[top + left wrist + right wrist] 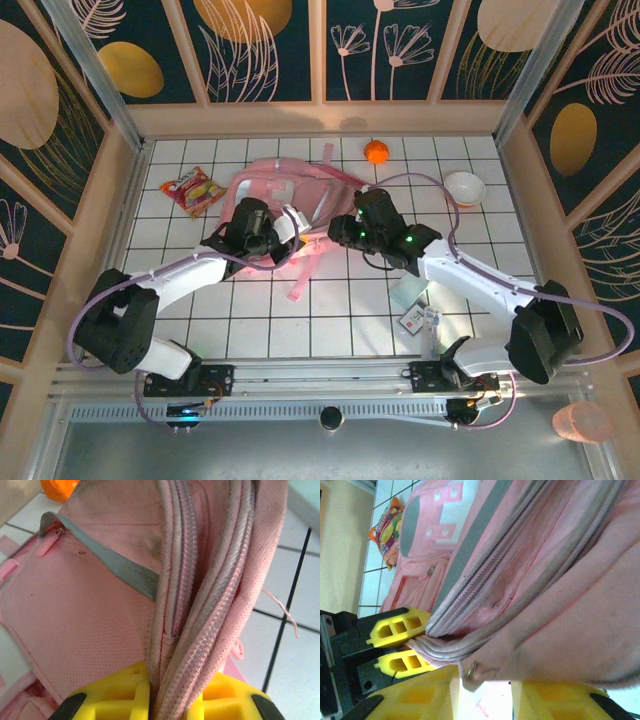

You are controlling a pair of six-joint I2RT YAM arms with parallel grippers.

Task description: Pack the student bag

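Note:
The student bag (pixel 300 185) is a soft pink backpack lying at the back middle of the tiled table. My left gripper (pixel 268 238) is at its near left edge. In the left wrist view the gripper (pixel 167 692) is shut on a bunched fold of the bag (pixel 90 610) with two zipper rows. My right gripper (pixel 345 228) is at the bag's near right edge. In the right wrist view the gripper (pixel 485 697) stands open under the bag (pixel 560 580), and a metal zip pull (pixel 472 671) hangs at the mouth of the gap, by the left finger.
An orange ball (pixel 376 151) lies behind the bag. A red snack packet (pixel 193 190) is to the bag's left, and a white bowl (pixel 464 187) sits at the back right. A teal card (pixel 410 294) and a small packet (pixel 415 319) lie near the right arm.

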